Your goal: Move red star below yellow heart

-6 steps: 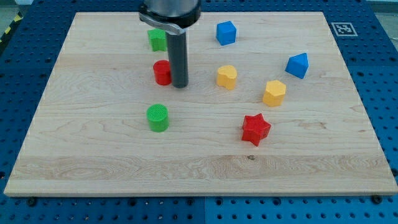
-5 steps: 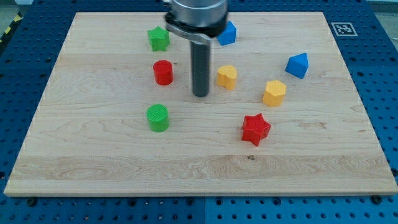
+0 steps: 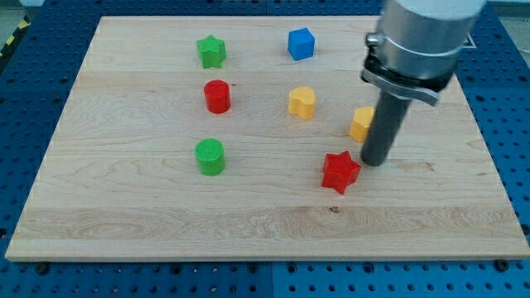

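Observation:
The red star [image 3: 340, 172] lies on the wooden board [image 3: 124, 215], right of centre and low. The yellow heart [image 3: 302, 102] sits up and to the left of it, near the board's middle. My tip [image 3: 373, 161] rests on the board just right of the red star, very close to its right point. The rod rises to the view's top right and covers part of a yellow block [image 3: 359, 122].
A red cylinder [image 3: 217, 96] and a green cylinder [image 3: 210, 156] sit on the left. A green star [image 3: 211, 51] and a blue cube [image 3: 301, 43] are near the top. The arm hides the board's upper right.
My tip has swept from beside the red cylinder, past the yellow heart's left, to the red star's right side. The arm now hides the blue block at the right. No block has moved.

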Motion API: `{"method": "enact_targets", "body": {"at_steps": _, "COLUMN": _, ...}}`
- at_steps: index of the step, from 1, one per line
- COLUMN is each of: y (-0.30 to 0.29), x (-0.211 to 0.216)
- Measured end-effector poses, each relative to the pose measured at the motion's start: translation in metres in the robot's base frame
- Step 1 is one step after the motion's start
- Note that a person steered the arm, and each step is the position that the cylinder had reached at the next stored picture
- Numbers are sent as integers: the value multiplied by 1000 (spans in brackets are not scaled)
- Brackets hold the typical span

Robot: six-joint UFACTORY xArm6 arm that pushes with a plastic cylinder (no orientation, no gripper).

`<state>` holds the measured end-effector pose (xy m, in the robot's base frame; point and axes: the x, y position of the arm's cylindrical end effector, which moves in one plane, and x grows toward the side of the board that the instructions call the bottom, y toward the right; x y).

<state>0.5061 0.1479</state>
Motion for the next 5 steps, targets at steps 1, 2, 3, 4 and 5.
{"method": "enact_targets", "body": {"at_steps": 1, "y": 18, "x": 26}}
{"method": "enact_targets", "body": {"at_steps": 2, "y": 20, "x": 42}}
{"method": "enact_targets", "body": {"at_steps": 3, "y": 0, "x": 43}}
{"method": "enact_targets", "body": {"at_steps": 4, "y": -41, "x": 43}}
{"method": "enact_targets", "body": {"at_steps": 5, "y": -56, "x": 37}}
